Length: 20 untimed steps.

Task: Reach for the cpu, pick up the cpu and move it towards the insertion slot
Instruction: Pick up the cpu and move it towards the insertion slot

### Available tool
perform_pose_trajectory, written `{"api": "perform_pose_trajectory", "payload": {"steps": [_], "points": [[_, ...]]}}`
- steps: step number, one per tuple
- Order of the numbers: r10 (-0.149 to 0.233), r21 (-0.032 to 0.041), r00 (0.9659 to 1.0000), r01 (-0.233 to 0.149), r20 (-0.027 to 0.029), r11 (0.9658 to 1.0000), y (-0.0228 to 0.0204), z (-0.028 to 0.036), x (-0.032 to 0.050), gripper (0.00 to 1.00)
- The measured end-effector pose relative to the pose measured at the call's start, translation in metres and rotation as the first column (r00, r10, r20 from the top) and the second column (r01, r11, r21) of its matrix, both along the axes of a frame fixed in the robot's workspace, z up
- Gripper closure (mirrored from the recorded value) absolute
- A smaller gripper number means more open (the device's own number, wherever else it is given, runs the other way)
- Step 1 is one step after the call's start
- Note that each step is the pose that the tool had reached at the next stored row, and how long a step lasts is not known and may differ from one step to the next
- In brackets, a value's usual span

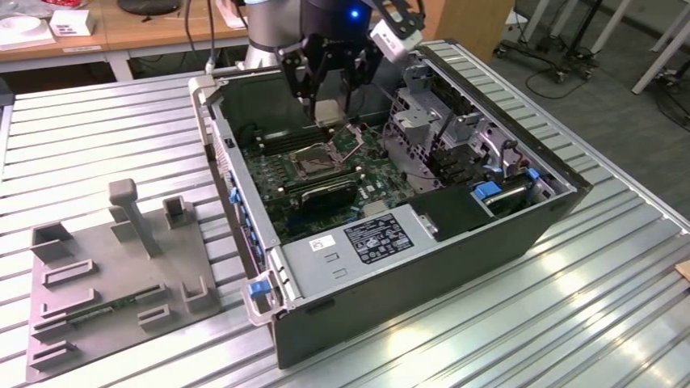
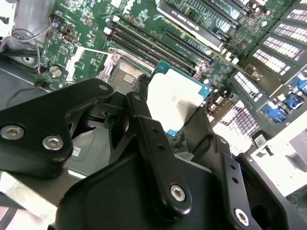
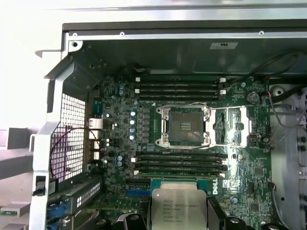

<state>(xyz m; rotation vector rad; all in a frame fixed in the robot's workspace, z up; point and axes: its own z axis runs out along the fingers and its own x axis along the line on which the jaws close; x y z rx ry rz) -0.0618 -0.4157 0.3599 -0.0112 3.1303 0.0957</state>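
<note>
The gripper (image 2: 184, 117), closest to us in the second wrist view, is clamped on the cpu (image 2: 175, 98), its black fingers (image 2: 144, 129) pressing two opposite edges. We see the cpu held in the air above the green motherboard (image 3: 115, 143), near the insertion slot (image 3: 185, 125), whose metal frame stands open.

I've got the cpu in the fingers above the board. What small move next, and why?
Probably a short traverse across the memory slots toward the insertion slot. The gripper holds the cpu above the board, offset from the open socket, whose load plate is swung aside.
</note>
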Motion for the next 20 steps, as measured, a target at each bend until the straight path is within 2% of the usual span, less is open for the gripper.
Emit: {"api": "perform_pose_trajectory", "payload": {"steps": [11, 20], "points": [[0.0, 0.0012, 1.0, 0.0, 0.0, 1.0, 0.0181, -0.0024, 0.0008, 0.46], [0.0, 0.0013, 1.0, 0.0, 0.0, 1.0, 0.0201, -0.0034, 0.0012, 0.46]]}}
